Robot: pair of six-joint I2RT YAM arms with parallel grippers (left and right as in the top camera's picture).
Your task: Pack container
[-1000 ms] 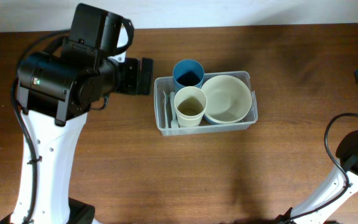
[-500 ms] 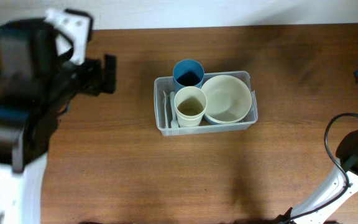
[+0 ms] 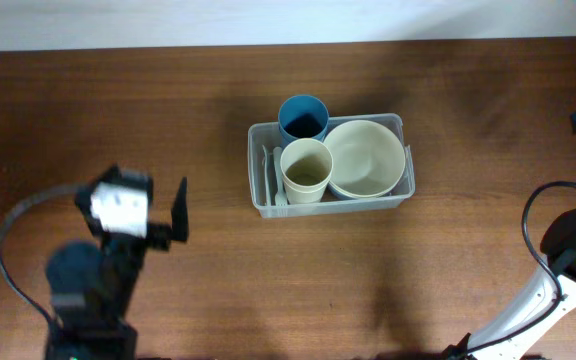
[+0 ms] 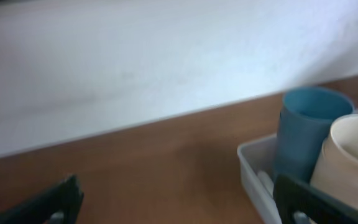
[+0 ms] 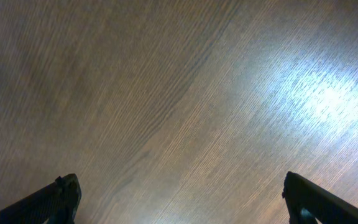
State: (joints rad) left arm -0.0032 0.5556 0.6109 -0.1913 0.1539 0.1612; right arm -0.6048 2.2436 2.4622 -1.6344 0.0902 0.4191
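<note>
The clear plastic container (image 3: 333, 207) stands at the table's centre. Inside it are a blue cup (image 3: 302, 118), a cream cup (image 3: 306, 168), a cream bowl (image 3: 366, 157) stacked on a blue one, and white utensils (image 3: 268, 172) along its left wall. My left gripper (image 3: 178, 215) hangs open and empty well to the container's left, facing the back wall. In the left wrist view the container's wall (image 4: 253, 168), the blue cup (image 4: 306, 124) and the cream cup (image 4: 353, 155) show at the right. My right gripper (image 5: 179, 202) is open over bare wood, with nothing between its fingers.
The brown wooden table (image 3: 218, 280) runs up to a white wall (image 4: 166, 56) at the back. The left arm's body (image 3: 93, 290) fills the lower left corner. The right arm's base and cable (image 3: 568, 260) sit at the lower right edge.
The left arm has drawn back from beside the container's left wall toward the table's lower left, open all the while. The container, its contents and the right arm have not moved.
</note>
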